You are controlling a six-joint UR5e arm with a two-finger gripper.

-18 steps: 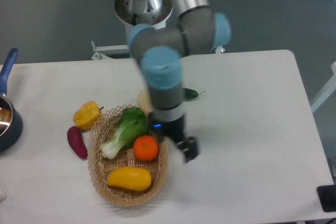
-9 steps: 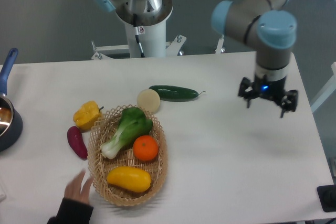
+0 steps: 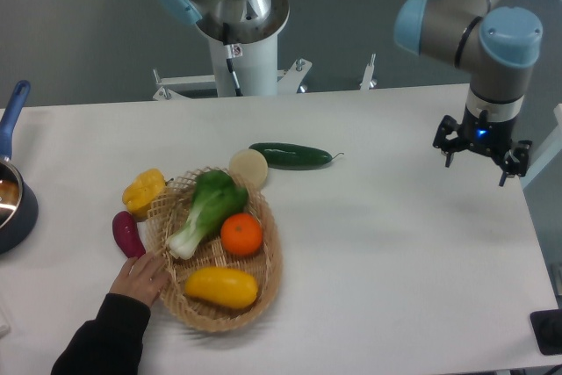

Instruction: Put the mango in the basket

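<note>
The mango (image 3: 222,287), a smooth yellow-orange oval, lies in the front part of the tan wicker basket (image 3: 268,277) at the table's front left. A round orange (image 3: 241,234) and a green bok choy (image 3: 204,208) lie in the basket with it. My gripper (image 3: 481,153) hangs open and empty over the table's far right side, well away from the basket. A person's hand (image 3: 140,277) in a dark sleeve touches the basket's left rim.
A yellow bell pepper (image 3: 143,192) and a purple eggplant (image 3: 127,234) lie left of the basket. A pale onion (image 3: 248,167) and a green cucumber (image 3: 292,155) lie behind it. A blue-handled pot (image 3: 12,199) stands at the left edge.
My arm swung from beside the basket to the far right of the table. A hand came in from the front left and reached the basket's rim, and the basket shifted slightly.
</note>
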